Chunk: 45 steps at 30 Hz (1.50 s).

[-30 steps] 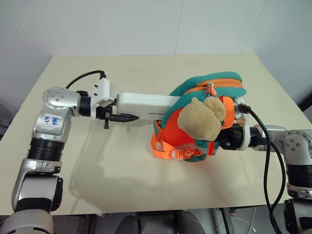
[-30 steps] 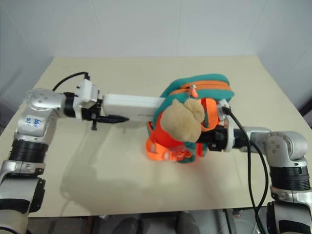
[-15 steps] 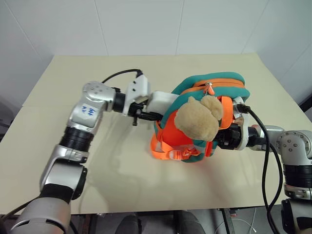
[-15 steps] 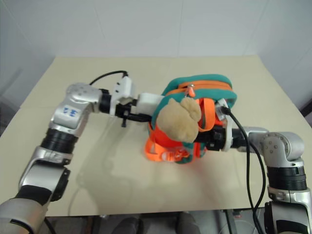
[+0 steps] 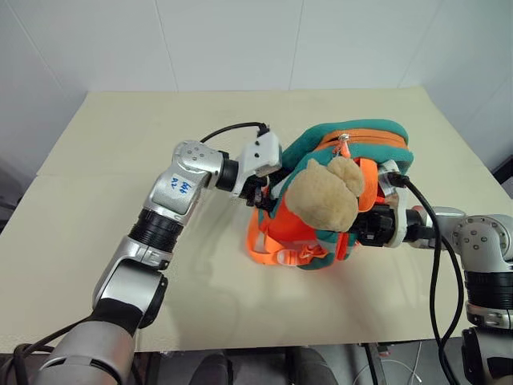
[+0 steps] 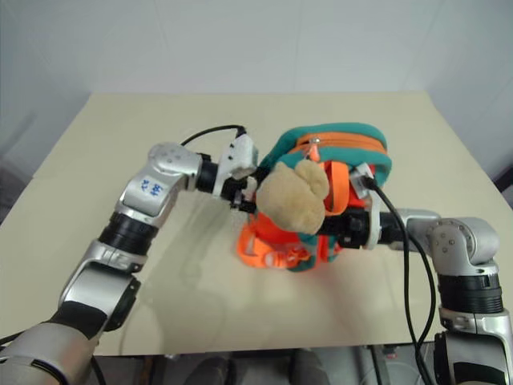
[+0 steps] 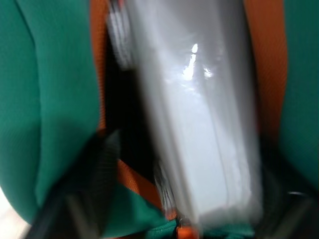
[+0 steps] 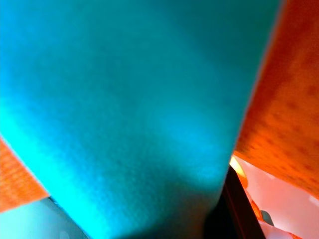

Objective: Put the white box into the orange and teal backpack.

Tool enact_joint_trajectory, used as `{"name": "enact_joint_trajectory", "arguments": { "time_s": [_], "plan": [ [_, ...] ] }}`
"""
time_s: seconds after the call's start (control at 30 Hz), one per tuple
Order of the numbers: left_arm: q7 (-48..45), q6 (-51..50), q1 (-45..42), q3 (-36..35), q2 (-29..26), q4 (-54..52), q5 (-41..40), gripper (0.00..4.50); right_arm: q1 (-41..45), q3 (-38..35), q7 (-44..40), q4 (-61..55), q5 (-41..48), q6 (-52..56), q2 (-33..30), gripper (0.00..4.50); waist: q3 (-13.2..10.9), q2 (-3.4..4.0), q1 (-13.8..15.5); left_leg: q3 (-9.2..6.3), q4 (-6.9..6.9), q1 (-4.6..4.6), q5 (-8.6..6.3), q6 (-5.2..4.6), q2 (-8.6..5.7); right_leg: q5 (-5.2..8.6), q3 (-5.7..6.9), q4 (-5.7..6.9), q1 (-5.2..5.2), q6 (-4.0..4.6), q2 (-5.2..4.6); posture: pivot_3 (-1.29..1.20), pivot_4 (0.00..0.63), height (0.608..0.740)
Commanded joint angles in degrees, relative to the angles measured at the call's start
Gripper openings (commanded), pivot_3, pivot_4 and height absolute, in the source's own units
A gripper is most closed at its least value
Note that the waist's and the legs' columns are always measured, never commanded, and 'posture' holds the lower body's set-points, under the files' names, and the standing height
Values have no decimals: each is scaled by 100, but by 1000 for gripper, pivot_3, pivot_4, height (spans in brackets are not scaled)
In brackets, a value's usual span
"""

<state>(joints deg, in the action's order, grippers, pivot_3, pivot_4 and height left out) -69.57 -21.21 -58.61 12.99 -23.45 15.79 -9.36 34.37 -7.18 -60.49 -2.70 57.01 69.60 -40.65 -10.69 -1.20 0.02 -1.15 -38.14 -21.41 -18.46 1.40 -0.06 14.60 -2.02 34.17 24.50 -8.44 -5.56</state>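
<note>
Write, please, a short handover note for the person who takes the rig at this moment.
Left hand: at the backpack's opening, letting go of the white box.
Right hand: shut on the orange and teal backpack, holding it up on the table.
White box: inside the backpack's opening.
Done: box inserted.
Left: draw the left hand out, check the box sits fully inside.

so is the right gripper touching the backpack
Touching. In the right wrist view the orange and teal backpack lies pressed right up against the camera, and in the left eye view the right gripper is buried in its side.
</note>
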Motion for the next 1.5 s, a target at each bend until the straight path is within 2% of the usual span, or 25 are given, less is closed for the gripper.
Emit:
{"name": "enact_joint_trajectory", "arguments": {
  "time_s": [0.03, 0.2, 0.33, 0.63, 0.77, 0.93, 1.1, 1.3, 1.5],
  "plan": [
    [-400, 125, 108, -333, -419, -258, -316, 4481, -28, -15, 28, -116, 22, -53, 28, 539, 0, 0, -28, 0, 0, 0, 0, 1, 0, 0, 0, 0, 0, 0, 0, 0, 150, 740],
    [-731, 399, 203, -706, -1106, -168, -503, 4481, -10, 39, 14, -80, -12, -96, 77, 539, 0, 0, -20, 0, -1, 2, -1, -2, 1, 0, 0, 3, 0, 0, 0, 0, 150, 740],
    [-990, 208, 389, -984, -1480, -492, -879, 4481, 40, 91, -16, -17, -45, -128, 105, 539, 0, 0, -18, 0, -2, 2, -3, -4, 1, 0, 0, 2, -1, 0, -1, 0, 150, 740],
    [-814, -390, 907, -1154, -1427, -1530, -1590, 4481, 87, 143, -31, 25, -62, -155, 131, 539, 0, 0, -26, 0, -2, 3, -4, -6, 2, 0, -1, 7, -1, 0, 0, 0, 150, 740],
    [-463, -102, 879, -954, -1348, -1348, -1207, 3281, 78, 133, -15, 19, -49, -158, 132, 539, 0, 0, -25, 1, -5, 6, -3, -6, 2, 0, -1, 16, -1, 1, 0, 0, 150, 740],
    [323, -89, 609, -806, -925, -1060, -830, 1677, 59, 98, 29, -4, -30, -159, 137, 539, 0, 0, -11, 1, -7, 8, -2, -6, 0, 0, -2, 19, -2, 1, 0, 0, 150, 740],
    [193, -142, 704, -572, -855, -1214, -826, 57, 10, 40, 90, -56, 9, -148, 136, 539, 0, 0, -39, 3, 0, 7, -2, -5, 1, 0, -5, 12, 1, 1, 1, 0, 150, 740],
    [81, -153, 809, -400, -860, -1281, -828, 8, -68, -34, 204, -130, 81, -129, 158, 539, 0, 0, -13, 3, -4, 7, -2, -5, 1, 0, -5, 13, -1, 1, 0, 0, 150, 740],
    [577, 245, 677, -189, -577, -864, -338, 8, -106, -87, 310, -178, 148, -116, 189, 539, 0, 0, -9, 3, -4, 8, -2, -5, 0, 0, -5, 16, -1, 1, 0, 0, 150, 740]
  ]
}}
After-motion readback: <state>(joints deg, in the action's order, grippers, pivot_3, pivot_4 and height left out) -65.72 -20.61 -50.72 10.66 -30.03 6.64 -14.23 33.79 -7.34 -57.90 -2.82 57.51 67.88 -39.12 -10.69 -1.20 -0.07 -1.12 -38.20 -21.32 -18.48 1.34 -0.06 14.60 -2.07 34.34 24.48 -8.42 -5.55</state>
